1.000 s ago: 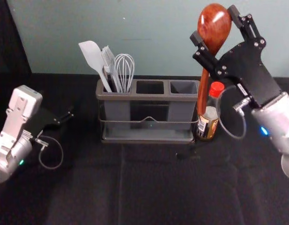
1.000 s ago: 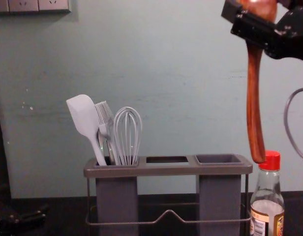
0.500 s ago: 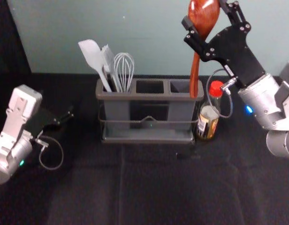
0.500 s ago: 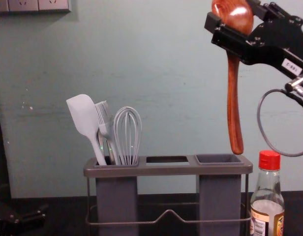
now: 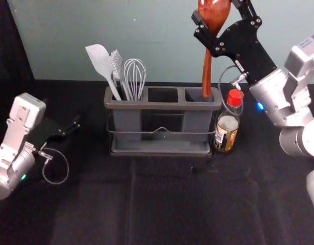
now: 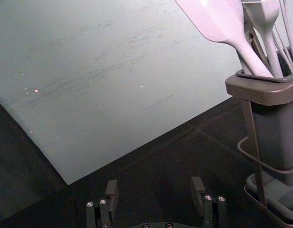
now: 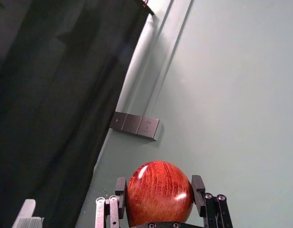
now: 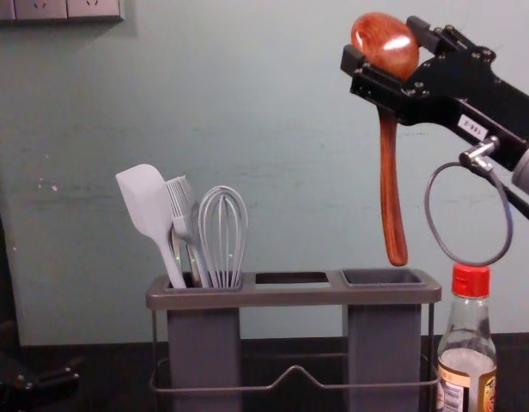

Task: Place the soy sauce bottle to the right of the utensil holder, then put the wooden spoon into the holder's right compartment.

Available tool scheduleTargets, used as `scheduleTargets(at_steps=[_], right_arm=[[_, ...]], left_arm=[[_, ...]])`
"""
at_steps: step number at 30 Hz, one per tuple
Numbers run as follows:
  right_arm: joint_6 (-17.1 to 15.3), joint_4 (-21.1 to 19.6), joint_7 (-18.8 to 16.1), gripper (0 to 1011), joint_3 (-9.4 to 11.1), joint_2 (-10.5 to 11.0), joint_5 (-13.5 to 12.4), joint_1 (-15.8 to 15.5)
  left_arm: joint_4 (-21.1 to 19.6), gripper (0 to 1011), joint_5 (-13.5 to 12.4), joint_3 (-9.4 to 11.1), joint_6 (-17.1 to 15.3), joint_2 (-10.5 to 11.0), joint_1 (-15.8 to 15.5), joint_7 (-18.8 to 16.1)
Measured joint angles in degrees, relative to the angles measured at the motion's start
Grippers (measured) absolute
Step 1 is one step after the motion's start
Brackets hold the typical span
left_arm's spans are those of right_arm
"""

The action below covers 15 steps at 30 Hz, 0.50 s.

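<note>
The glossy red-brown wooden spoon (image 8: 391, 184) has the top of its head cut off by the head view's upper edge, and in the right wrist view its handle is hidden behind the head. The grey plastic utensil holder (image 5: 162, 106) and the clear glass soy sauce bottle with a red cap (image 5: 226, 128) both lose their bases at the chest view's bottom edge. The right arm's looped grey cable (image 8: 427, 202) crosses the bottle's top in the head view. Among the pale grey spatula (image 5: 99, 58), pale brush (image 5: 116, 64) and grey wire whisk (image 5: 134, 76) in the left compartment, something thin is too hidden to name.

The right gripper (image 8: 385, 45) is high above the holder's right end, its fingers closed on both sides of the spoon's head. The spoon hangs head up, slightly tilted, its handle's end just above the rim of the right compartment (image 5: 192, 95).

The left gripper (image 5: 75, 124), dark against the black-covered table (image 5: 162, 204), is parked to the left of the holder. Its fingers are spread well apart, with nothing between them.

The bottle stands upright just to the right of the holder; whether they touch, I cannot tell.
</note>
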<state>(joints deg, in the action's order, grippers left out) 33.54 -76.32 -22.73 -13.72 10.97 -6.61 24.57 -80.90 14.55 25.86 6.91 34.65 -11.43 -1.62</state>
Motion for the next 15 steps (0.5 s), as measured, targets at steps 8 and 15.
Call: scheduleTargets(at_steps=[8,15], right_arm=[[1.7,3.8,0.8,840,-0.7,-1.2,1.8,1.9],[3.3,7.1,1.6,841,-1.1,-2.3,3.5,3.1]], left_arm=[[0.0,1005,0.0,0.0,0.0,0.0,0.0,0.0],[0.0,1005,0.0,0.0,0.0,0.0,0.0,0.0]])
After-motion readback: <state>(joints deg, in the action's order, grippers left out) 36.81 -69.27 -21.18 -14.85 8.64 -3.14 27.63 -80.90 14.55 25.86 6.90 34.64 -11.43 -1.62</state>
